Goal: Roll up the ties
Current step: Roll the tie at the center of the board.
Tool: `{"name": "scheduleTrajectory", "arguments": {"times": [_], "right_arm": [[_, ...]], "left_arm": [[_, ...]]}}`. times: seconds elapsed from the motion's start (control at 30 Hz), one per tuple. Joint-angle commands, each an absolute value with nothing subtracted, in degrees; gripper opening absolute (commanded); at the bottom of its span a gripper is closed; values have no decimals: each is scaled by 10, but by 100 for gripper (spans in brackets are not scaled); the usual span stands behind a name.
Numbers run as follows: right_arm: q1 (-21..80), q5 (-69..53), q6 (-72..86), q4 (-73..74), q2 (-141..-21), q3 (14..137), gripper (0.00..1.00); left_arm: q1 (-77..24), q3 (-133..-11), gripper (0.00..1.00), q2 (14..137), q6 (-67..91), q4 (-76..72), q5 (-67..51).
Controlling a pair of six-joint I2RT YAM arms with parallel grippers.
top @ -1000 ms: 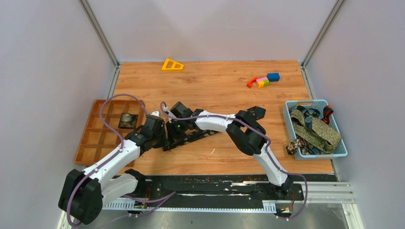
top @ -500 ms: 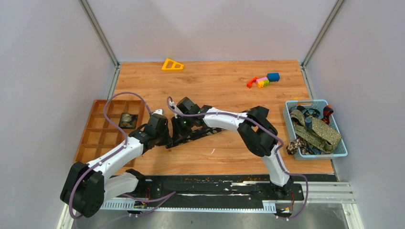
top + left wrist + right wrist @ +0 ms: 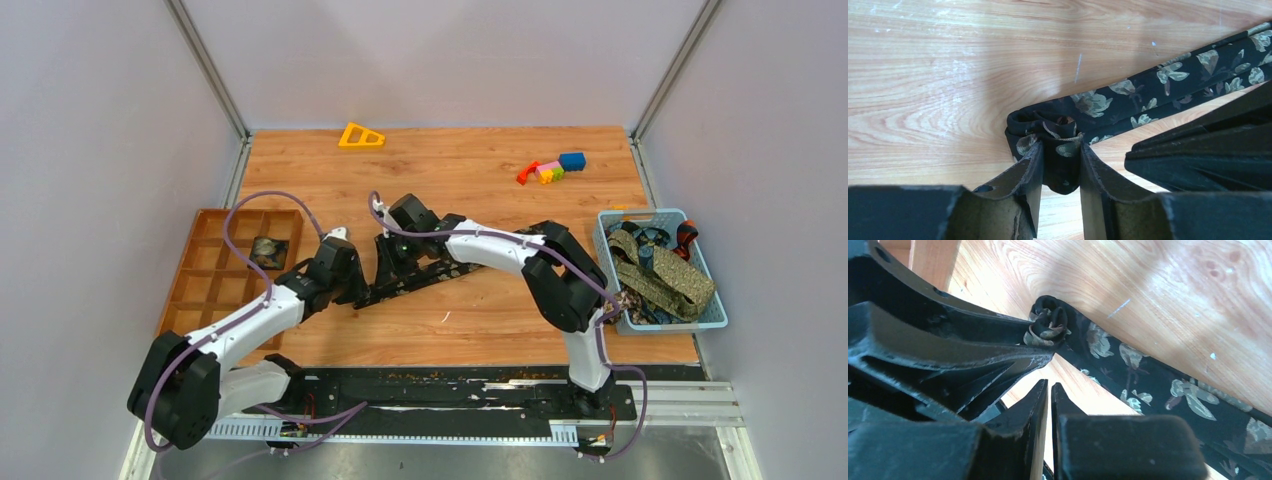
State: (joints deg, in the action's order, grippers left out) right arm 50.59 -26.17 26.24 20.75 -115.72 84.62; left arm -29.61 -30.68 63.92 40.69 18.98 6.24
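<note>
Left gripper (image 3: pixel 1061 157) pinched on the coiled end of the black tie (image 3: pixel 1158 90); right gripper (image 3: pixel 1049 390) closed on nothing.
The tie is black with pale tan flowers. Its end is wound into a small loose coil between my left fingers, and the rest lies flat on the table (image 3: pixel 480 170), running up and right. My right fingers all but touch, just beside the coil. Since a second ago both wrists have slid right, away from the tray (image 3: pixel 190 290). I count one tie on the wood, one rolled tie (image 3: pixel 265 249) in a tray compartment, and a tangled heap (image 3: pixel 665 278) in the basket (image 3: pixel 670 325) that I cannot number.
</note>
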Motion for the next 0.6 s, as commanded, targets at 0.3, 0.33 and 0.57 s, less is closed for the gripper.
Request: {"name": "scheduleTrajectory", "arguments": {"times": [0.3,0.33,0.57], "right_arm": [[500,-251,254,198,-1110,825,9],[499,-250,254,198,-1108,823,9],[498,-247,256,196,-1105,813,10]], "left_arm": [[-327,-344,42,648,439,185,67],[-328,-341,40,648,444,182,67],[-329,-319,38,650,462,142,51]]}}
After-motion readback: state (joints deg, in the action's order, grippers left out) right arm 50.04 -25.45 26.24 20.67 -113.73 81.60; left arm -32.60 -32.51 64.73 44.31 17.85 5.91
